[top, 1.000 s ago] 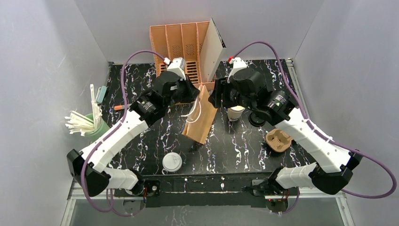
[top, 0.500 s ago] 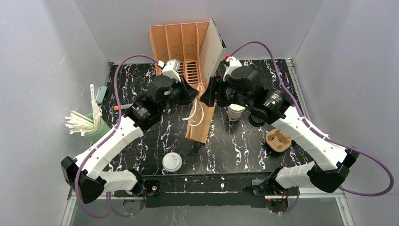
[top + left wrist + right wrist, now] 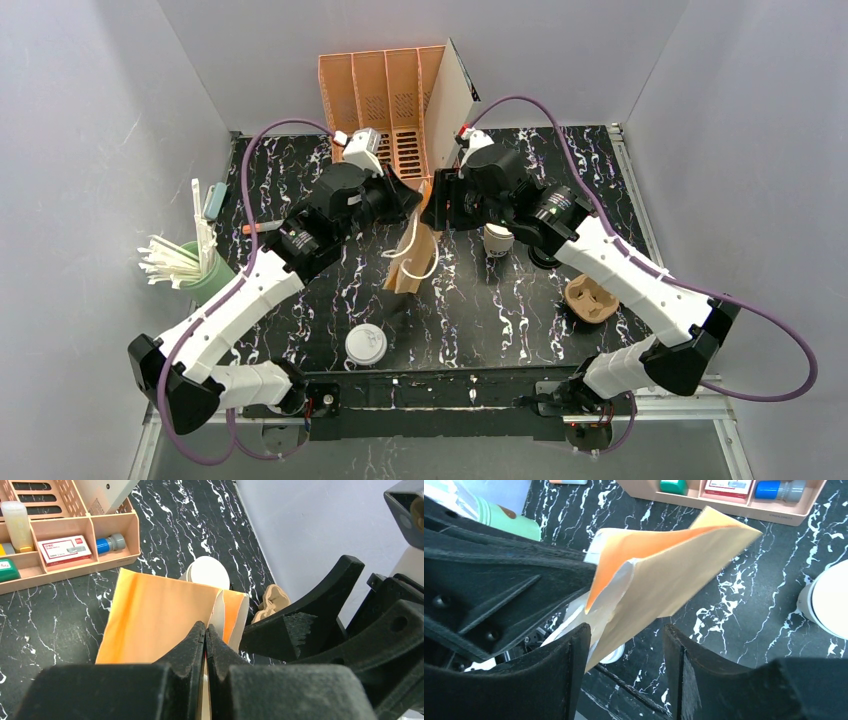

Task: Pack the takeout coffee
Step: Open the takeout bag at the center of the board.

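- Top view: the white cup (image 3: pixel 498 241) stands upright on the table (image 3: pixel 500 312), just right of the paper bag (image 3: pixel 418 262); the black lid (image 3: pixel 541 259) lies beyond the cup.
- Left wrist: the left gripper (image 3: pixel 206 632) is clamped on the bag's edge.
- Right wrist: the right gripper (image 3: pixel 624 634) has its jaws apart, astride the bag's edge.

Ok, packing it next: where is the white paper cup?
Top view, right of centre: the white paper cup stands between the paper bag and the black lid.
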